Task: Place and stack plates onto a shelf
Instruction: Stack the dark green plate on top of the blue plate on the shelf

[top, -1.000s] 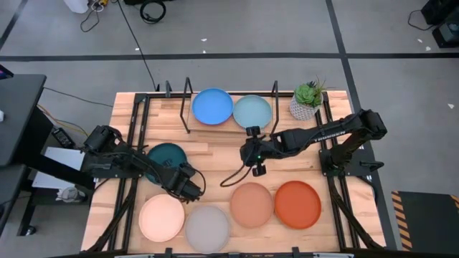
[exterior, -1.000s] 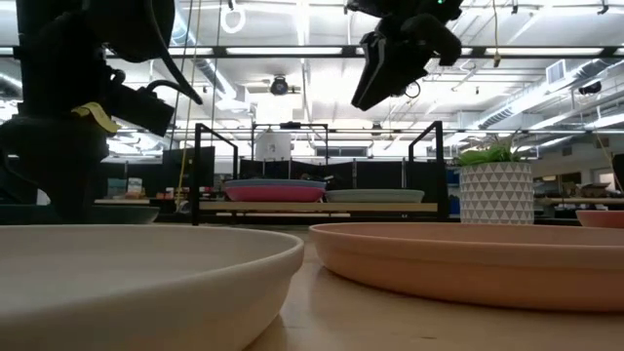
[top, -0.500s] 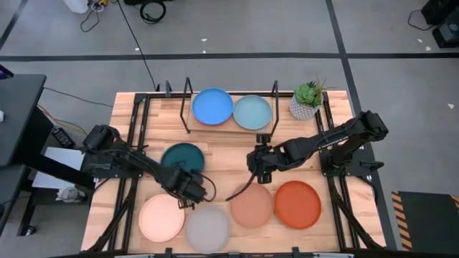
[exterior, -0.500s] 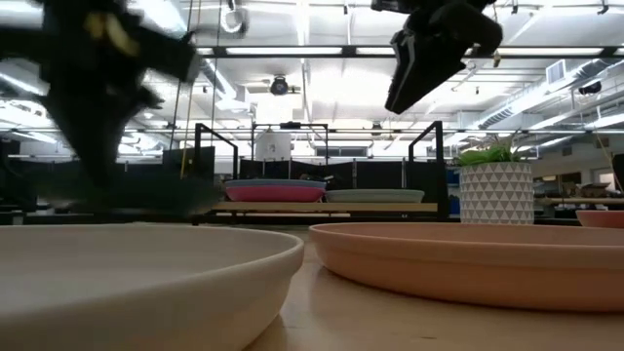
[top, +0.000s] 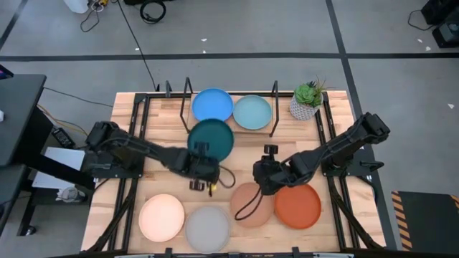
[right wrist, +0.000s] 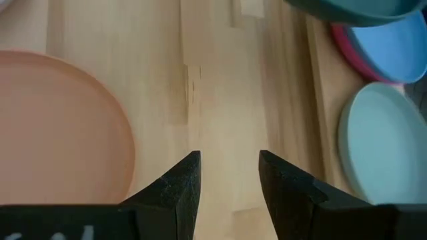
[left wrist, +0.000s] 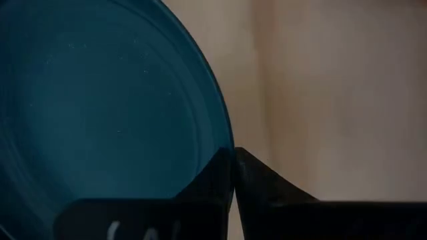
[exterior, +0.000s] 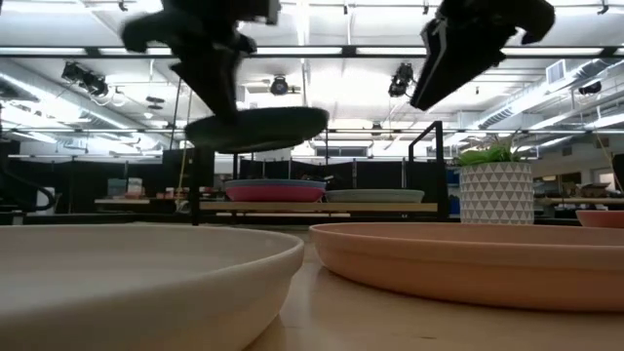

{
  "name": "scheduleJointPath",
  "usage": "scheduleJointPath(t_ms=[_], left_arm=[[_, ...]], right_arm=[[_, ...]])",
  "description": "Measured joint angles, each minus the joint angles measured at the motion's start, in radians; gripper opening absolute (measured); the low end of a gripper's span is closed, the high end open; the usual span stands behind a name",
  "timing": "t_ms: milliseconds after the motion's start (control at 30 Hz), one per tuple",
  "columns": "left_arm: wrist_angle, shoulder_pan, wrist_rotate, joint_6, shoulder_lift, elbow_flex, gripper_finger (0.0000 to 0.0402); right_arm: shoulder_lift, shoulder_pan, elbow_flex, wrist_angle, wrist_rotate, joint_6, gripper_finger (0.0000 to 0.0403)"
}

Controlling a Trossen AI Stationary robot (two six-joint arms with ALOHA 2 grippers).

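My left gripper is shut on the dark teal plate, carried in the air in front of the shelf. On the shelf board the blue plate lies on the magenta plate, with the light blue plate beside them. My right gripper is open and hovers by the far rim of the peach plate, touching nothing. The orange-red, cream and grey plates lie flat along the table's near edge. My left gripper pinches the teal plate's rim between its two fingers, on the plate's near side. The fingers come at it from the table's near side. The plate is lifted clear and hangs nearly level, slightly tilted, above the table.
A small potted plant in a white pot stands at the shelf's right end. Black shelf uprights rise on either side of the stacked plates. Bare wood shows between the shelf and the near row of plates.
My left gripper has risen and swung from the table's left side toward the middle and the far edge, lifting the teal plate clear of the table and bringing it up before the shelf. My right gripper has drawn back from the shelf toward the near edge, over the peach plate.
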Motion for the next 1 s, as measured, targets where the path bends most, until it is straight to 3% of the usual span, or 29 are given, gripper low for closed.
scheduleJointPath(t_ms=[267,467,733,867,1000], left_arm=[[0.053,0.215,0.011,0.360,0.000,0.000,0.0015],[0.112,0.398,0.111,0.562,0.000,0.000,0.0015],[0.155,0.628,0.266,0.604,0.008,0.000,0.0015],[0.179,0.680,0.358,0.632,0.020,0.000,0.0015],[0.190,0.693,0.379,0.648,0.035,0.000,0.0016]], right_arm=[[0.000,0.049,-0.047,0.011,0.004,0.148,0.0158],[0.000,0.083,-0.055,0.016,0.004,0.239,0.0158],[0.000,0.123,-0.055,0.016,0.004,0.339,0.0158],[0.000,0.132,-0.055,0.016,0.004,0.364,0.0158],[0.000,0.132,-0.055,0.016,0.003,0.372,0.0158]])
